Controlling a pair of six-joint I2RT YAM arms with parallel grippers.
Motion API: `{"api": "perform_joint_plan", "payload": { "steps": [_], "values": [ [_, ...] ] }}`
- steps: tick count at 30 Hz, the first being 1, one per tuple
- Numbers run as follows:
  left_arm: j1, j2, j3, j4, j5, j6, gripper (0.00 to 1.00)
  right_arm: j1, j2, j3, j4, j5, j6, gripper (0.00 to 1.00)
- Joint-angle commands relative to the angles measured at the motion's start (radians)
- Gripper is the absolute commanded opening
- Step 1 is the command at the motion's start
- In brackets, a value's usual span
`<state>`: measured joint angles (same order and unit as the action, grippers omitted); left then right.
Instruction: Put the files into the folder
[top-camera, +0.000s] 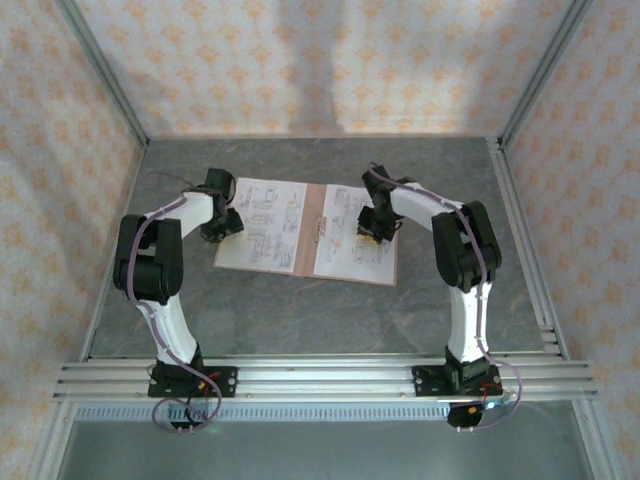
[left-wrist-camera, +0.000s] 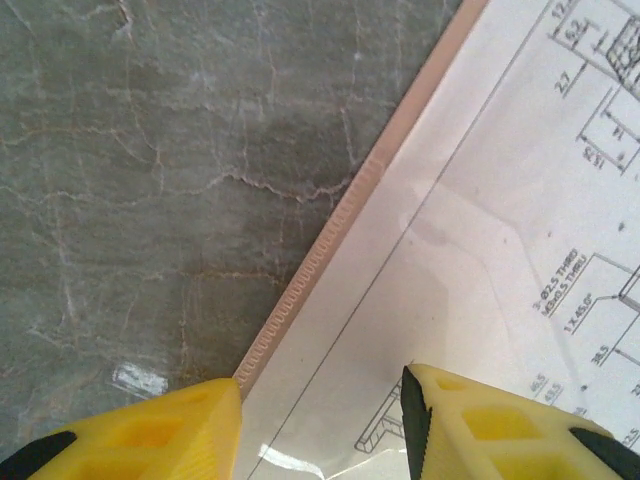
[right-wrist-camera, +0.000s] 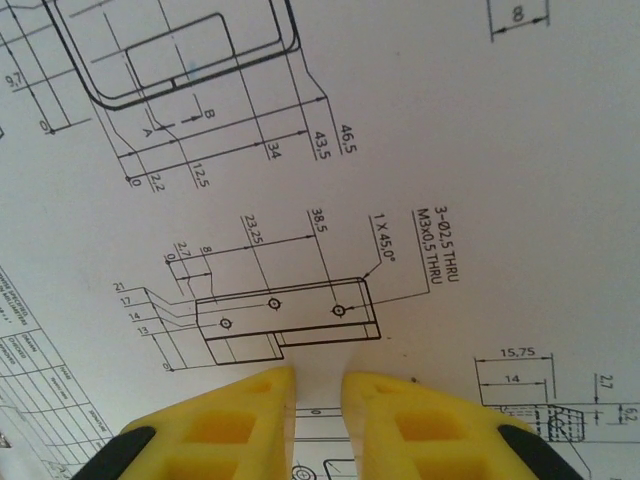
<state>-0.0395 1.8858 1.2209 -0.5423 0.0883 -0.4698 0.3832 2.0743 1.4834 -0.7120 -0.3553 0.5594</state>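
The pinkish-brown folder (top-camera: 311, 230) lies open flat on the table, with white printed files on both halves: one sheet (top-camera: 268, 222) on the left, another (top-camera: 350, 255) on the right. My left gripper (top-camera: 222, 228) hangs at the folder's left edge. In the left wrist view its jaws (left-wrist-camera: 322, 400) stand apart, straddling the folder's ribbed edge (left-wrist-camera: 330, 235) and the sheet (left-wrist-camera: 500, 220), with nothing gripped. My right gripper (top-camera: 372, 232) is low over the right-hand sheet. In the right wrist view its yellow tips (right-wrist-camera: 318, 385) are a narrow gap apart above the drawing (right-wrist-camera: 450, 150).
The grey marbled tabletop (top-camera: 300, 310) surrounds the folder. Patterned walls with metal frame posts (top-camera: 105, 70) enclose the back and sides. An aluminium rail (top-camera: 330, 378) carrying both arm bases runs along the near edge.
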Motion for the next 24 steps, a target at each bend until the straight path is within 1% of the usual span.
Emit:
{"api": "perform_joint_plan", "payload": {
  "steps": [1, 8, 12, 14, 16, 20, 22, 24],
  "values": [
    [0.001, -0.003, 0.021, -0.055, -0.077, 0.036, 0.46, -0.016, 0.127, -0.001, -0.066, 0.092, -0.055, 0.23],
    [0.008, 0.004, 0.037, -0.057, -0.093, 0.038, 0.46, -0.039, 0.189, 0.107, -0.145, 0.146, -0.129, 0.21],
    [0.008, 0.018, 0.052, -0.047, -0.045, 0.038, 0.46, -0.049, 0.212, 0.146, -0.165, 0.152, -0.155, 0.21],
    [0.009, 0.017, 0.038, -0.022, -0.016, 0.032, 0.47, -0.049, 0.225, 0.169, -0.178, 0.156, -0.165, 0.21],
    [0.013, 0.049, 0.021, 0.01, 0.015, 0.027, 0.47, -0.05, 0.234, 0.189, -0.189, 0.166, -0.175, 0.21],
    [0.018, 0.052, 0.02, 0.008, 0.015, 0.03, 0.48, -0.055, 0.242, 0.211, -0.201, 0.163, -0.181, 0.21],
    [0.02, 0.051, 0.028, -0.003, 0.006, 0.039, 0.47, -0.055, 0.246, 0.218, -0.204, 0.156, -0.183, 0.21],
    [0.02, 0.056, 0.033, -0.004, 0.013, 0.046, 0.43, -0.055, 0.248, 0.222, -0.203, 0.15, -0.182, 0.21]
  ]
}}
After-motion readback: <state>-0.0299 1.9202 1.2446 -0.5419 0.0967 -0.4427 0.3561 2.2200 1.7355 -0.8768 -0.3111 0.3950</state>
